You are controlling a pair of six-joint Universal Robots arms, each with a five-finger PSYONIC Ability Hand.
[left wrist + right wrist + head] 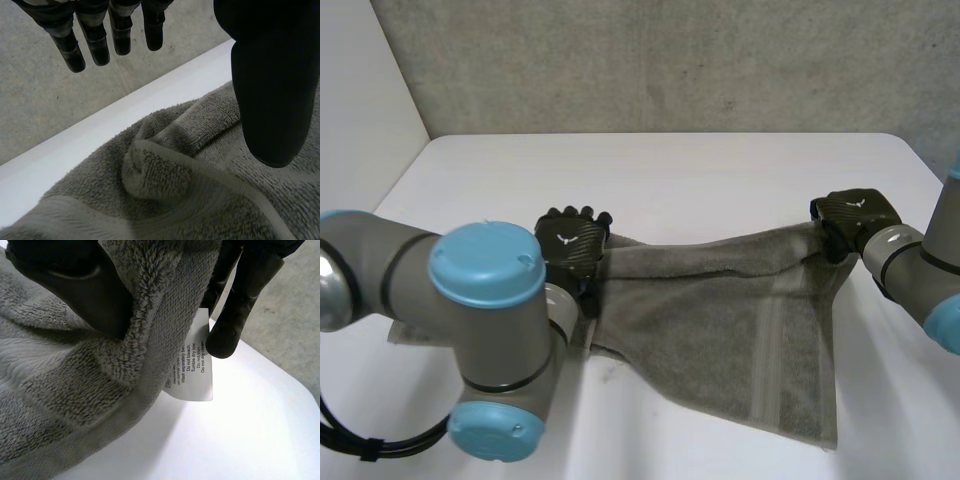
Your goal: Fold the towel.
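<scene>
The right robot hand point(87, 290) clamps the towel point(70, 390) by its label point(192, 360) corner; the left robot hand point(272, 90) hovers spread over bunched cloth — unheld, that side could drag crooked.

In the head view the left arm point(485, 330) covers the towel's point(720, 320) left end, and the right hand's point(858, 215) fingers are hidden beneath its back. In the right wrist view the towel's edge covers the start of the care label's point(192, 360) print.
</scene>
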